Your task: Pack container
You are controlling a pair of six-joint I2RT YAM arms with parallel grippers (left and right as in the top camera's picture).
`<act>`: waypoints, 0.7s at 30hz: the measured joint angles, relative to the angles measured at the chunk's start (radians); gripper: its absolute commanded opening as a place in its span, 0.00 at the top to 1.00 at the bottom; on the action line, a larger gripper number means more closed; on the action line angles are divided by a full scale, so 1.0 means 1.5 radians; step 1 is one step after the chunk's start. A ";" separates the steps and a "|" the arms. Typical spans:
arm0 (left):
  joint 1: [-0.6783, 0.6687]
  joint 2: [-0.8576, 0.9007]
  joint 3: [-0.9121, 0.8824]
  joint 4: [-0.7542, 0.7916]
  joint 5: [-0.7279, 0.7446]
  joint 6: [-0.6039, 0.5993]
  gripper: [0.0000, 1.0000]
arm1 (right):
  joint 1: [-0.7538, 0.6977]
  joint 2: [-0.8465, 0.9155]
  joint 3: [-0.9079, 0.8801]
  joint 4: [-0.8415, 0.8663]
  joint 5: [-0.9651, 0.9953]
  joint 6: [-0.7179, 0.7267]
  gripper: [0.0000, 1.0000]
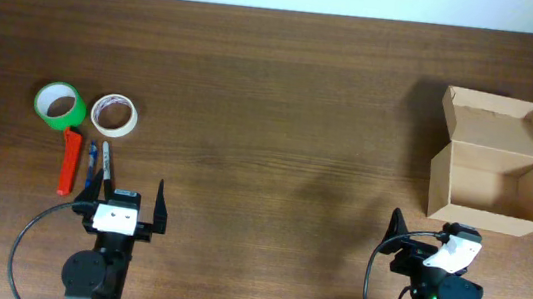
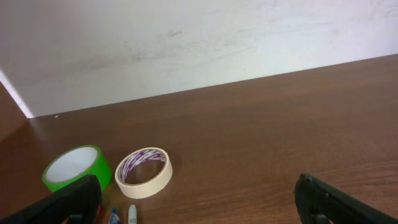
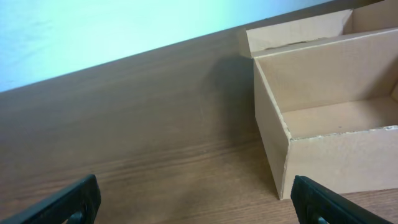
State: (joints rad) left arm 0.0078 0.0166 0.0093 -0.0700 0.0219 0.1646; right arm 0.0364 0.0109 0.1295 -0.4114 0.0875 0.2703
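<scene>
Where the dark wood counter (image 1: 282,101) reaches its left side, a green tape roll (image 1: 59,105) lies flat, hole up. Just below it a red tool (image 1: 69,160) lies lengthwise, one end near the roll; what kind of tool is too small to tell. Right of that lie a blue-marked pen (image 1: 91,157) and a second pen (image 1: 107,161), side by side and close together. A pale tape roll (image 1: 114,114) lies flat just beside the green roll, on its right; whether they touch is unclear.

Left gripper (image 1: 127,189) sits at the near edge, below and a little right of this cluster, touching none of it. Its fingers (image 2: 68,202) are spread wide at the lower corners of the left wrist view, with nothing between them.

Mid-counter is bare wood.

Right gripper (image 3: 196,208) sits at the near edge on the right side. Its fingers (image 3: 68,199) are likewise spread wide and hold nothing.

Farthest right, the container (image 1: 440,179) stands upright on the counter, near the right gripper and a little beyond it, not touched. Its flap lid (image 1: 496,120) is open and folded back toward the far edge. From the right wrist view, the box's near corner and inner floor are visible.
</scene>
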 measured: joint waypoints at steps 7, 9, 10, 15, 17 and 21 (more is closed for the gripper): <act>0.000 0.000 0.000 0.000 0.000 0.000 0.00 | 0.000 0.008 0.005 0.021 -0.019 0.012 0.01; 0.000 0.000 0.000 0.000 0.000 0.000 0.00 | 0.000 0.039 0.025 0.031 -0.019 0.012 0.01; 0.000 0.000 0.000 0.000 0.000 0.000 0.00 | 0.000 0.066 0.045 0.035 -0.017 0.012 0.01; 0.000 0.000 0.000 0.000 0.000 0.000 0.01 | 0.000 0.289 0.249 -0.015 -0.005 -0.004 0.01; 0.000 0.000 0.000 -0.001 -0.001 0.000 0.00 | 0.000 0.410 0.383 -0.078 -0.003 -0.017 0.01; 0.000 -0.001 0.001 -0.001 -0.001 0.000 0.00 | -0.004 0.642 0.685 -0.276 -0.001 -0.057 0.01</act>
State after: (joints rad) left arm 0.0078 0.0158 0.0101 -0.0711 0.0208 0.1642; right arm 0.0303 0.9745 1.1564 -0.8261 0.0856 0.1841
